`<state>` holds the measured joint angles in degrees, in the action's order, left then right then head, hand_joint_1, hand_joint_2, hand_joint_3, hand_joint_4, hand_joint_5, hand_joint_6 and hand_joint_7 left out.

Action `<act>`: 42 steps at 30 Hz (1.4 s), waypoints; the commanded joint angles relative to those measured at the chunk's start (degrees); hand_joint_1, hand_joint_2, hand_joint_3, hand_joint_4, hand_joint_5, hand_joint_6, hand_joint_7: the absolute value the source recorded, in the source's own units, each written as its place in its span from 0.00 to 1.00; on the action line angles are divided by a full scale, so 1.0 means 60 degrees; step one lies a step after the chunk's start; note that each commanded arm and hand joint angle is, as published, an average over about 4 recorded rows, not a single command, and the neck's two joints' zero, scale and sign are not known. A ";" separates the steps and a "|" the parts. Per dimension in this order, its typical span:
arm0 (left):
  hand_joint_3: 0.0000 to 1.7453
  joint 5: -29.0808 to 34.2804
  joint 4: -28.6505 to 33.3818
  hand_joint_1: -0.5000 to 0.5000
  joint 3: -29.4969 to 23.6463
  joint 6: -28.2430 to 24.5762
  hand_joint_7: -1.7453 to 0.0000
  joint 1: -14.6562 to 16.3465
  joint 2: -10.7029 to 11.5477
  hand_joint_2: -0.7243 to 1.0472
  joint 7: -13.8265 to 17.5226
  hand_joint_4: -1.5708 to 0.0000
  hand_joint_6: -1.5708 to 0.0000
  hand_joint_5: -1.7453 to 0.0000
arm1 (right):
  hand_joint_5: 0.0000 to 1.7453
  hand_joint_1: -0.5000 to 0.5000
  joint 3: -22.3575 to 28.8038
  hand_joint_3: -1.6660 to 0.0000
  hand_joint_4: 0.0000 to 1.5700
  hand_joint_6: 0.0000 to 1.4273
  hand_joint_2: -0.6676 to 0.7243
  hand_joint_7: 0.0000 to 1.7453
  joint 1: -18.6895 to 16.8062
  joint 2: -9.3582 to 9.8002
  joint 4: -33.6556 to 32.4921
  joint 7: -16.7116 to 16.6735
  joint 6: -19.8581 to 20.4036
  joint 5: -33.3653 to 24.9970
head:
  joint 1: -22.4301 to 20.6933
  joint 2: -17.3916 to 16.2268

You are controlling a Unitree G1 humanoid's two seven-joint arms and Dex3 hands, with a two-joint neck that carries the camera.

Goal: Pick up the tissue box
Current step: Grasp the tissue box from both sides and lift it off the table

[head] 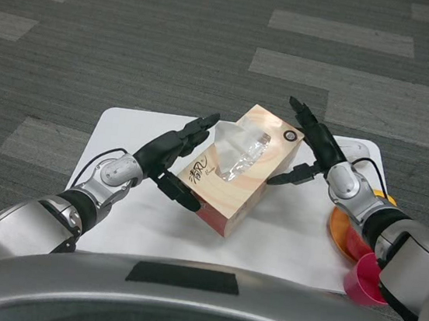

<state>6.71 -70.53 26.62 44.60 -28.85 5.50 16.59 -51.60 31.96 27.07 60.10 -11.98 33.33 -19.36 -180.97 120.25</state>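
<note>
place: office-like room | evidence: grey patterned carpet tiles (136, 33), white table (124, 130)

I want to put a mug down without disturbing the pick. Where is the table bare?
Bare white shows at the table's far-left corner, beyond the left hand, and along the near edge in front of the tissue box. The right side is crowded: right hand, orange plate, pink cup.

The tissue box (238, 171) is a light wood-grain carton with dark script on its top face and a clear film slot on top showing white tissue. It sits skewed at the bench (124, 130) centre, long axis running from 7 to 1 o'clock.
</note>
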 commanded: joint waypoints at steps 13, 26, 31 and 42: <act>0.05 0.0406 0.0468 1.00 -0.0034 -0.0168 1.00 -0.0092 -0.0052 0.65 0.0502 0.93 1.00 1.00 | 0.17 0.04 0.0031 0.86 0.25 0.00 0.27 0.00 -0.0126 -0.0264 -0.0517 0.0152 0.0290 0.0106 | -0.0010 0.0015; 0.05 0.1241 0.0820 1.00 0.0772 -0.1069 1.00 -0.0231 0.0043 0.65 0.1410 0.90 1.00 1.00 | 0.17 0.04 0.0024 0.86 0.25 0.00 0.27 0.00 -0.0126 -0.0256 -0.0561 0.0152 0.0305 0.0121 | 0.0008 -0.0015; 0.05 0.1241 0.0974 1.00 0.0838 -0.1142 1.00 -0.0239 0.0050 0.65 0.1468 0.90 1.00 1.00 | 0.17 0.04 0.0024 0.86 0.25 0.00 0.27 0.00 -0.0126 -0.0264 -0.0591 0.0152 0.0305 0.0121 | 0.0004 0.0001; 0.05 0.1230 0.1512 1.00 0.0896 -0.1179 1.00 -0.0257 0.0076 0.65 0.1586 0.90 1.00 1.00 | 0.17 0.04 0.0031 0.86 0.24 0.00 0.26 0.00 -0.0144 -0.0249 -0.0704 0.0152 0.0319 0.0136 | 0.0004 0.0020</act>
<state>13.40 -63.35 31.87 37.44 -28.71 7.28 25.92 -50.95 31.43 28.04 58.51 -11.86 33.33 -18.64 -180.94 120.33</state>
